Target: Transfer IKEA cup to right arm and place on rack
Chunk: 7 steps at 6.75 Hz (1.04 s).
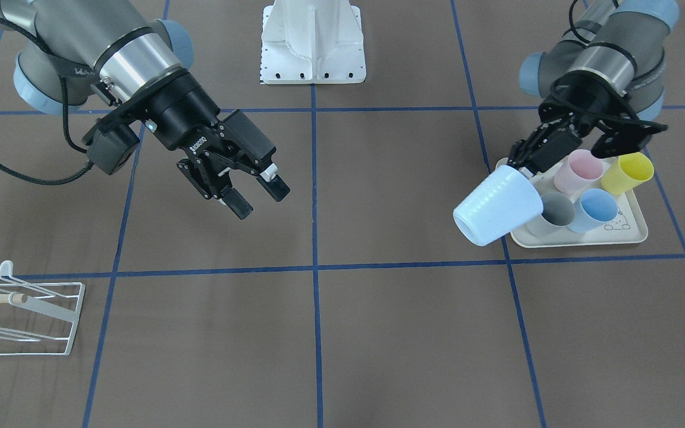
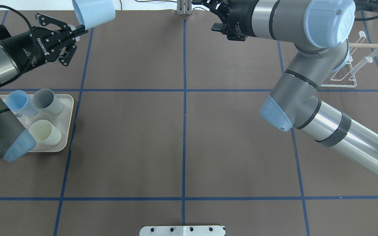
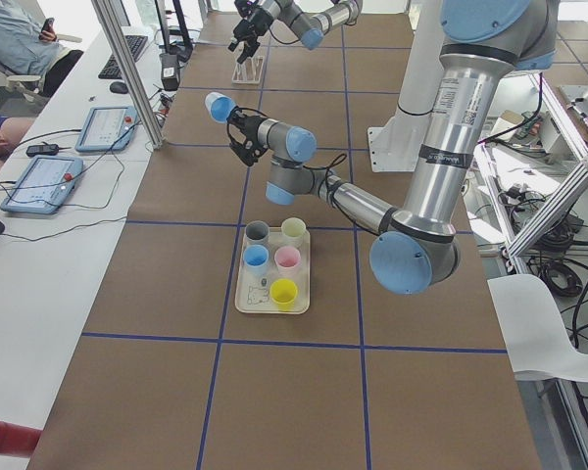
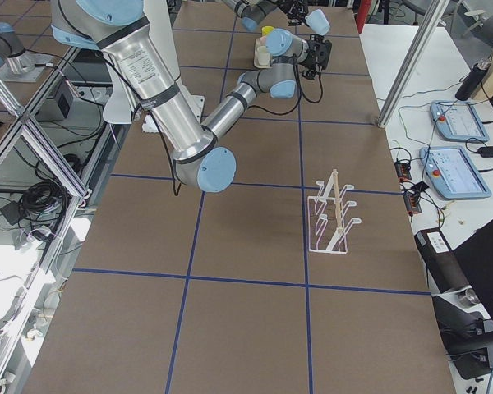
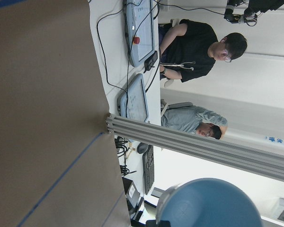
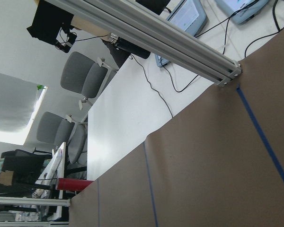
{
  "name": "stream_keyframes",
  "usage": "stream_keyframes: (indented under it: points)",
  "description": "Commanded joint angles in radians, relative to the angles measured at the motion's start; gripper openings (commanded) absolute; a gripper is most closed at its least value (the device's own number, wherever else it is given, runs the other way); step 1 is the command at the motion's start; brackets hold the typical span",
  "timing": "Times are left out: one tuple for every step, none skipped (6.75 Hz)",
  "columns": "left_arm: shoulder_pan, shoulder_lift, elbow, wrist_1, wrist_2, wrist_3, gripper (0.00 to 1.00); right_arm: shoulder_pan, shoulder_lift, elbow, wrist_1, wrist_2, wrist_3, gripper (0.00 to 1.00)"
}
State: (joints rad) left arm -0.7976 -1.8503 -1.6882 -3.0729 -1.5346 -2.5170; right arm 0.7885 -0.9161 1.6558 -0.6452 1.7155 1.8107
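Here the left end effector (image 1: 522,168) is clamped on the rim of the pale blue cup (image 1: 497,205), holding it aloft just beside the tray (image 1: 580,241). The cup's long axis slants, its base toward the right end effector (image 1: 259,200), which waits well apart on the robot's right with jaws spread. The flat brown worktop (image 1: 390,196) lies below both. The rack (image 1: 27,315) stands at the far right.

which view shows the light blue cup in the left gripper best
The exterior front-facing view: the light blue cup shows whole, tilted in the left gripper. The overhead crops it at the top edge; both side views show it tiny; the left wrist view catches only one blurred end; the right wrist view misses it.
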Motion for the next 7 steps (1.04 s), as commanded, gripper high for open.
stream_keyframes:
  points:
    - [0.105,-0.091,0.004,-0.004,0.103,-0.075,0.0,-0.06,0.066,-0.066,0.166,-0.065,0.11,1.0]
    - [0.118,-0.116,0.013,0.0,0.105,-0.075,0.0,-0.102,0.08,-0.085,0.242,-0.133,0.117,1.0]
    - [0.123,-0.121,0.015,-0.001,0.105,-0.077,0.0,-0.138,0.088,-0.085,0.251,-0.19,0.13,1.0]
    - [0.123,-0.121,0.015,-0.001,0.105,-0.089,0.0,-0.146,0.088,-0.085,0.26,-0.195,0.13,1.0]
    - [0.123,-0.128,0.015,-0.001,0.106,-0.098,0.0,-0.146,0.088,-0.086,0.265,-0.201,0.13,1.0]
    - [0.124,-0.139,0.015,-0.001,0.111,-0.111,0.0,-0.147,0.086,-0.09,0.265,-0.206,0.128,1.0]
    - [0.126,-0.148,0.01,-0.001,0.113,-0.115,0.0,-0.147,0.086,-0.094,0.265,-0.208,0.125,1.0]
